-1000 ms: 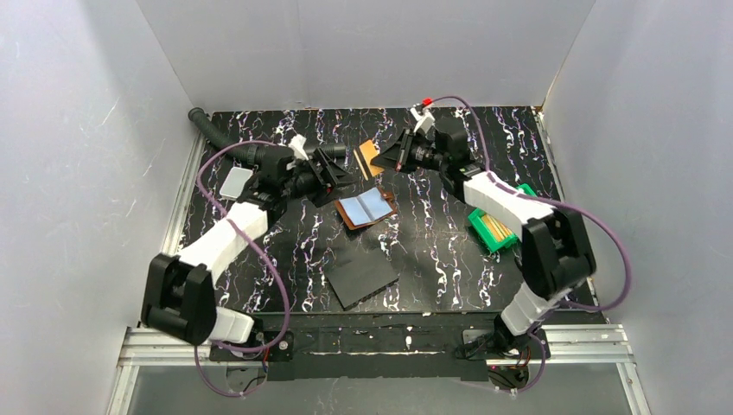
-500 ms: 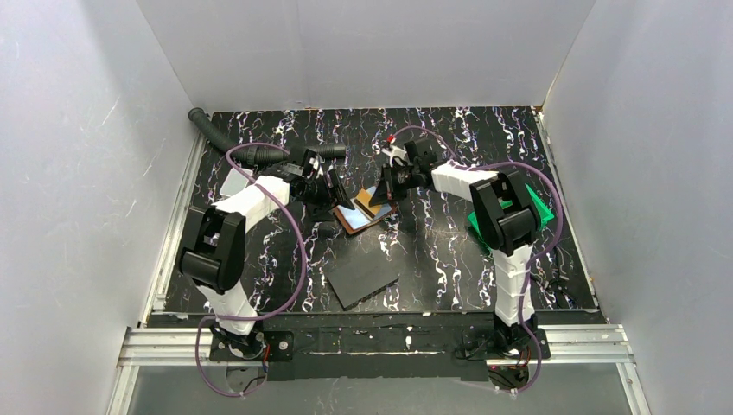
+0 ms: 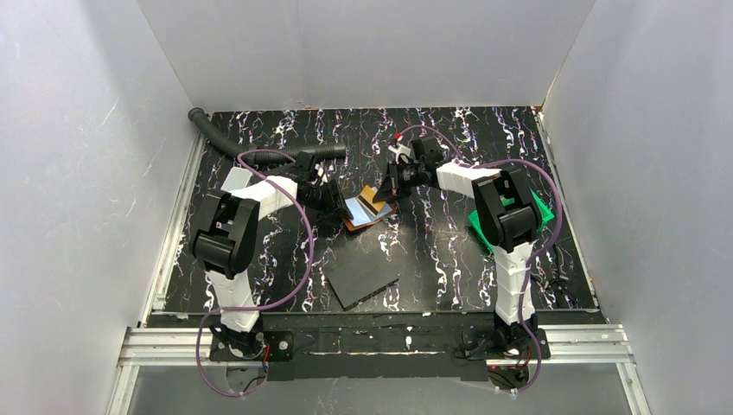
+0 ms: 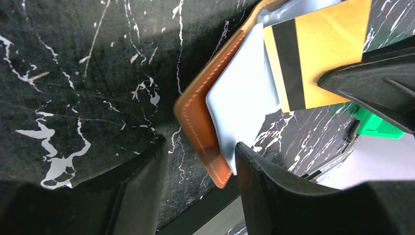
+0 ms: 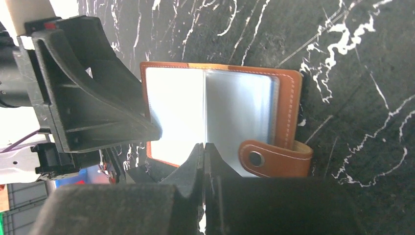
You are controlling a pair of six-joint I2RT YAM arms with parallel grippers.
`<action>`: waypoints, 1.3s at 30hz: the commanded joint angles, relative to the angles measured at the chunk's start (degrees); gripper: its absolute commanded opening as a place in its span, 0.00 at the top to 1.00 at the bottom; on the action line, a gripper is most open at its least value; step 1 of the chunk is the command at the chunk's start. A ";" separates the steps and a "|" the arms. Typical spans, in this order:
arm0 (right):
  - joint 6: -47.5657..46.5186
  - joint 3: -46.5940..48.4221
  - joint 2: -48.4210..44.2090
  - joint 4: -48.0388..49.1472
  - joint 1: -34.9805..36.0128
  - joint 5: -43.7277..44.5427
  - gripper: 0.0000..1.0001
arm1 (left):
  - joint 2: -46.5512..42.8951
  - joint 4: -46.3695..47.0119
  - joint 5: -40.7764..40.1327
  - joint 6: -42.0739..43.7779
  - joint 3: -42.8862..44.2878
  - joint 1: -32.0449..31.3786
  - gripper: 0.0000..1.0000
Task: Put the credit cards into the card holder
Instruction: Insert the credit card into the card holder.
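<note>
Top: the holder (image 3: 359, 211) lay open, with the right gripper (image 3: 387, 195) clamping a card (image 3: 373, 196) over its far edge. Left wrist: the left gripper (image 4: 198, 147) sat astride the holder's corner, fingers apart. Right wrist: fingers (image 5: 193, 169) pressed together above the holder. This looked like the insertion step; the next move called for lining the card's edge up with a sleeve.

Smooth tan leather card holder (image 5: 289, 98) with pale stitching and glossy clear plastic sleeves inside. Orange-yellow credit card (image 4: 328, 49) is smooth plastic with a black stripe. Matt black marbled table (image 3: 432, 251). Shiny green plastic bin (image 4: 374, 126).
</note>
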 commanded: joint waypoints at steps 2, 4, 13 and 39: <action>1.42 -1.20 -3.34 1.71 -0.43 -1.21 0.99 | -0.57 0.22 -0.61 1.16 1.15 0.02 0.49; 1.07 -1.49 -3.68 1.16 -0.85 -1.20 0.99 | 0.74 -2.52 -1.17 1.92 2.70 0.02 0.48; -0.28 -3.64 -2.84 2.38 -1.09 -5.22 0.99 | 2.93 -3.61 -2.54 3.17 2.61 0.03 0.66; 14.07 -18.93 1.14 40.76 1.35 -0.95 0.99 | 3.57 -0.37 0.35 0.43 1.15 0.03 0.84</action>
